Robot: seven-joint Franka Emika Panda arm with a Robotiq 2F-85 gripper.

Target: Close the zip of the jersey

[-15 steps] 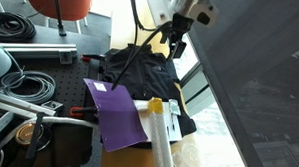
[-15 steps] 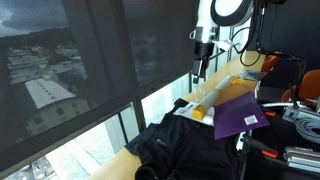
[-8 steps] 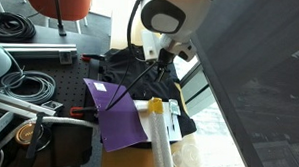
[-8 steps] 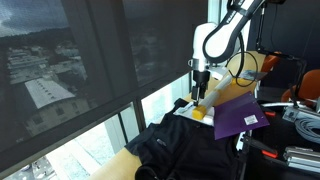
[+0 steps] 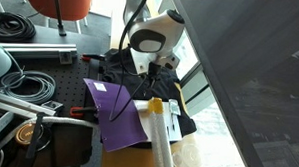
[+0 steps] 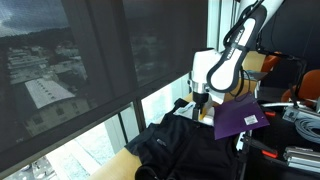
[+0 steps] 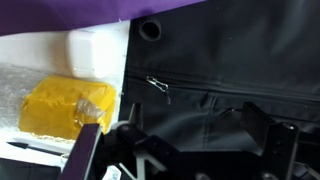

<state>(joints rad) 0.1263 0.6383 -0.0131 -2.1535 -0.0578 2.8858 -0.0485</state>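
Observation:
The black jersey [image 5: 140, 75] lies rumpled on the table by the window and also shows in an exterior view [image 6: 180, 150]. In the wrist view the black fabric [image 7: 240, 50] fills most of the right part of the frame. The zip [image 7: 215, 88] runs across it as a thin dark line, with a small metal pull [image 7: 158, 85] at its left end. My gripper [image 7: 195, 135] is open and empty, hovering just above the fabric, its fingers on either side below the zip line. In both exterior views the gripper [image 5: 153, 70] [image 6: 203, 100] hangs low over the jersey.
A purple sheet [image 5: 118, 114] [image 6: 240, 115] overlaps the jersey's edge. A white roll [image 5: 159, 144] with a yellow end lies partly on the jersey. Cables [image 5: 19, 87] and a tape roll [image 5: 28, 136] sit on the bench. The window edge [image 6: 160, 100] is close.
The arm has come down from well above the table to just over the jersey, moving almost straight down. The jersey has not moved.

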